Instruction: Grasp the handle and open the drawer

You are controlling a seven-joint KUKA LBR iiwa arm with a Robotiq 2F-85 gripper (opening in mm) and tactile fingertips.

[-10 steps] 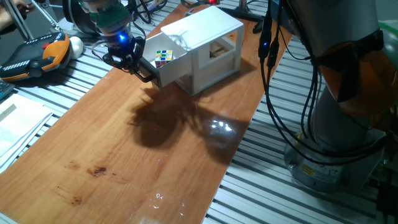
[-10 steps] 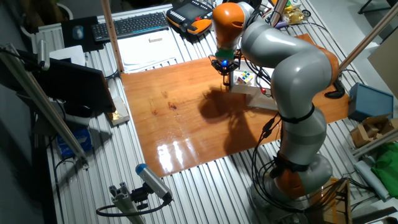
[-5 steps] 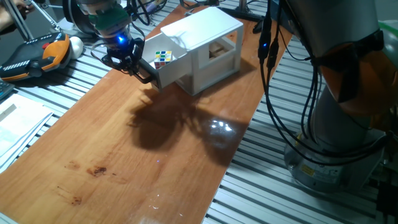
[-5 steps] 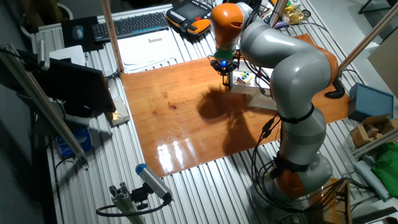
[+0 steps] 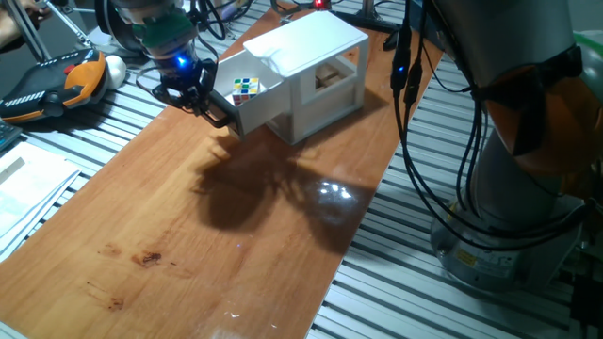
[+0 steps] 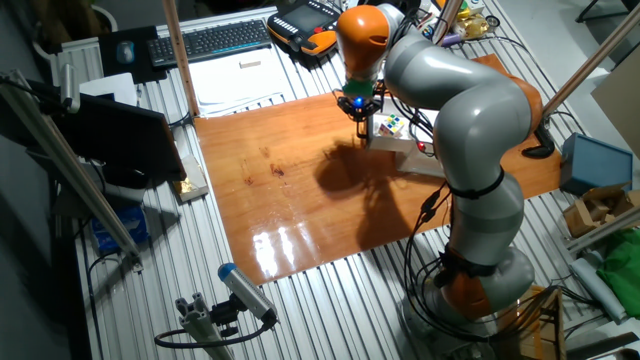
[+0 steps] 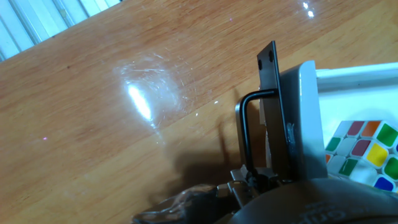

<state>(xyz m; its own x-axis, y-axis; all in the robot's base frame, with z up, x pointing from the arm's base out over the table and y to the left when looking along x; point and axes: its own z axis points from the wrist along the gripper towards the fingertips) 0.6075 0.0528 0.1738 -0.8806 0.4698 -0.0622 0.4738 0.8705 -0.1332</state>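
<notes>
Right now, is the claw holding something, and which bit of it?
Yes. The claw grips the black handle on the front of the white drawer, near one end of the handle.

White drawer (image 5: 252, 102) pulled out of white housing (image 5: 316, 58), colourful cube (image 5: 247, 88) inside, gripper (image 5: 215, 106) at its front

The glossy reddish-brown wooden counter (image 5: 236, 217) shows darker grain streaks, a few small dark spots and white glare patches. On it stands the plain white box-shaped housing (image 5: 316, 52), and the small white rectangular tray-like drawer (image 5: 256, 105) matches it. The thin U-shaped bar handle (image 7: 244, 134) is black against the drawer's white front panel. Inside the drawer lies a puzzle cube (image 7: 364, 155) with a white body and a chequer of green, red, orange, yellow and blue squares. The black two-finger pincer (image 5: 209, 104) carries a bright blue light above it, below an orange and grey arm (image 6: 440, 90).
</notes>
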